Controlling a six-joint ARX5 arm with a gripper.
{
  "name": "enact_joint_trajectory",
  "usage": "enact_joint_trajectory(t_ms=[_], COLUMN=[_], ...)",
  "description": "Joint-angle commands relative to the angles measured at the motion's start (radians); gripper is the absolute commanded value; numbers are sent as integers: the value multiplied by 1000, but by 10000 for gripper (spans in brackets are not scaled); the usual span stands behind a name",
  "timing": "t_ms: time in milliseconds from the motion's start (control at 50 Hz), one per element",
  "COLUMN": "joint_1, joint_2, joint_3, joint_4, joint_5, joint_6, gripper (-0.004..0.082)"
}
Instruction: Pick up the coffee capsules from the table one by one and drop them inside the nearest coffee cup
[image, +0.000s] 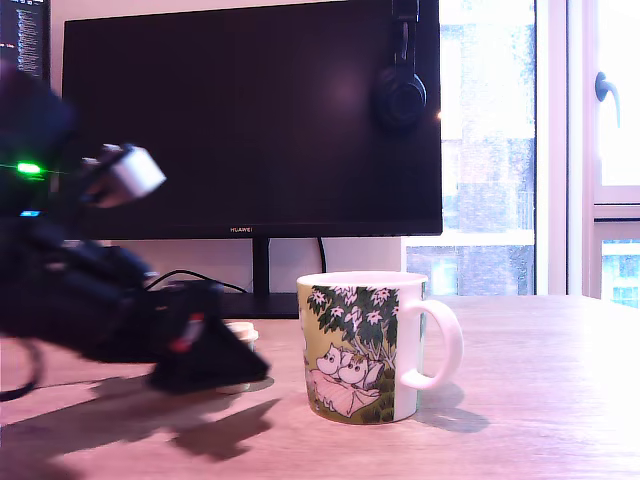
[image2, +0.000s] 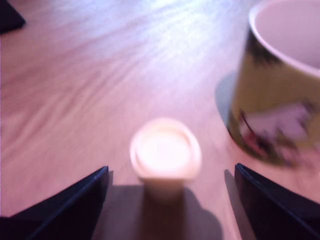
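The gripper (image2: 170, 200) is spread wide, its two dark fingers (image2: 65, 210) standing well apart on either side of a cream-white capsule (image2: 165, 152) without touching it. The capsule stands on the table (image2: 100, 75) between the fingers, rim up, with a shadow lying on the wood toward the wrist camera; the picture is soft with blur, so finer detail of its top cannot be read.

In the exterior view the gripper (image: 205, 365) is a low black blurred mass just above the wood, and only a pale sliver of the capsule (image: 243, 331) shows behind it — the rest is hidden by the gripper body. Just beside it, toward the exterior view's right, stands the coffee cup (image: 360, 345), upright, white inside, printed with green foliage and pale cartoon figures, its loop handle pointing to the exterior view's right. Cup and capsule are near one another but apart. The wrist view shows the cup's inside (image2: 295, 30) only in part, and what shows of it is bare.

The arm (image: 70, 290) stretches off to the exterior view's left, with a green light (image: 28, 168) glowing on it. Behind the table stands a dark monitor (image: 250, 120) with headphones (image: 400, 95) hung on its upper edge — and a bright window (image: 490, 140) beyond
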Motion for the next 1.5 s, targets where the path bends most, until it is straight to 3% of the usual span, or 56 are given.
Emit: enact_joint_trajectory(t_ms=[0, 320, 420, 580, 680, 1140, 1320, 1480], joint_1=[2, 3, 2, 2, 3, 2, 2, 1], joint_2=[27, 54, 53, 53, 53, -50, -171, -321], joint_3=[16, 34, 34, 34, 34, 34, 34, 34], joint_4=[-1, -30, -29, -34, -37, -120, -217, -321], joint_5=[0, 0, 1, 1, 0, 6, 21, 65], joint_6=[5, 5, 5, 5, 6, 5, 5, 4], gripper=[729, 701, 591, 274, 197, 158, 158, 158])
